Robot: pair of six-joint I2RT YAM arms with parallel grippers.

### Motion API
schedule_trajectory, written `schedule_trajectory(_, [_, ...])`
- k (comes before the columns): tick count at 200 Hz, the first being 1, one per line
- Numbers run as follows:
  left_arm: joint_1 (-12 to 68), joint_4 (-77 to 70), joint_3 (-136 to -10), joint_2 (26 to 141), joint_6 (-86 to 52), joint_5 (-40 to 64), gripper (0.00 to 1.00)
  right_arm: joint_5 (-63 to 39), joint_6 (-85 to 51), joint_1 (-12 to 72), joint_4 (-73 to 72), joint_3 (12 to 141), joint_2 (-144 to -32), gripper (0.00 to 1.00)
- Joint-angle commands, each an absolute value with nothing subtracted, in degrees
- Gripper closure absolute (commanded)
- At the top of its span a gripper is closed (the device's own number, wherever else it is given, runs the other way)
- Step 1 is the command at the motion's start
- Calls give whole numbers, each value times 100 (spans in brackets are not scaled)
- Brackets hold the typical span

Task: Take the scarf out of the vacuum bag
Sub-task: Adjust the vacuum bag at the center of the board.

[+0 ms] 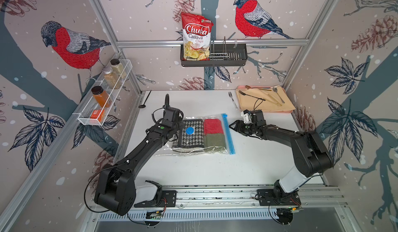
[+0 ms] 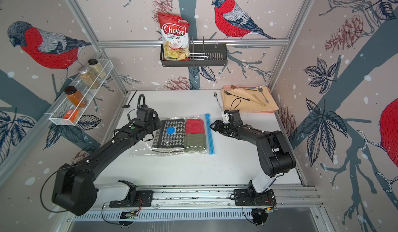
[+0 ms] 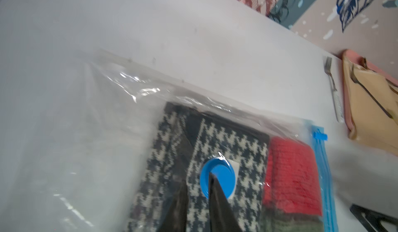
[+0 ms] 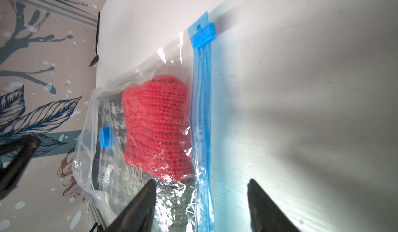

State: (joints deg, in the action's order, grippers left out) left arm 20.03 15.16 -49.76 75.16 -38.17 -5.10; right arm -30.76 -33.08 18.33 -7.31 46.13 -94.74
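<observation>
- The vacuum bag (image 1: pixel 164 151) lies flat in the middle of the white bench (image 1: pixel 215 172), between the two arms, and shows in both top views (image 2: pixel 140 152).
- Its light-blue zip strip (image 1: pixel 228 136) runs along the edge facing the right arm, with a small blue slider (image 4: pixel 204 36) at the strip's far end.
- The scarf (image 1: pixel 193 139) is inside the bag, folded, in the half away from the zip strip. Its houndstooth shows through the plastic in both top views (image 2: pixel 170 141).
- The round blue valve (image 1: pixel 190 130) sits on the bag's upper sheet directly over the scarf. A small white label (image 3: pixel 234 166) peeks out beside it in the left wrist view.
- Between the scarf and the zip strip lie a red knit piece (image 1: pixel 212 126) on the far side and an olive-green knit piece (image 1: pixel 214 143) on the near side. They touch each other, and both are inside the bag.
- The left gripper (image 3: pixel 198 178) is over the scarf's end of the bag, with its tips well above it. Its fingers stand a narrow gap apart, with houndstooth visible between them. They do not touch the plastic.
- The right gripper (image 4: pixel 200 182) sits just beside the zip strip, low over the bench, with its fingers wide apart and clamped on nothing. In the right wrist view the strip runs between the two fingers.
- A fork (image 1: pixel 232 99) lies on the bench at the far right, just beside a pink tray (image 1: pixel 288 112) carrying a beige cloth and cutlery, well apart from the bag.
</observation>
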Motion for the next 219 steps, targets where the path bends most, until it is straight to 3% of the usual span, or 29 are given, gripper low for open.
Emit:
schedule_trajectory(1, [2008, 279, -4690, 7737, -4346, 910, 80, -3371, -3315, 1810, -982, 4613, -9455, 55])
schedule_trajectory(17, [2038, 206, -4670, 7971, -4427, 1075, 79, -3418, -3271, 1824, -967, 4632, -9501, 64])
schedule_trajectory(35, [2040, 272, -4666, 8160, -4476, 1094, 79, -3410, -3226, 1860, -917, 4668, -9573, 65])
schedule_trajectory(87, [2039, 593, -4692, 9008, -4451, 819, 79, -3255, -3161, 1952, -706, 4862, -9781, 47])
schedule_trajectory(142, [2052, 797, -4971, 9850, -4060, 252, 82, -3419, -3188, 1963, -859, 4912, -9930, 45])
schedule_trajectory(219, [2978, 1701, -6151, 9237, -3813, -544, 76, -3415, -3107, 1941, -847, 4863, -9793, 46])
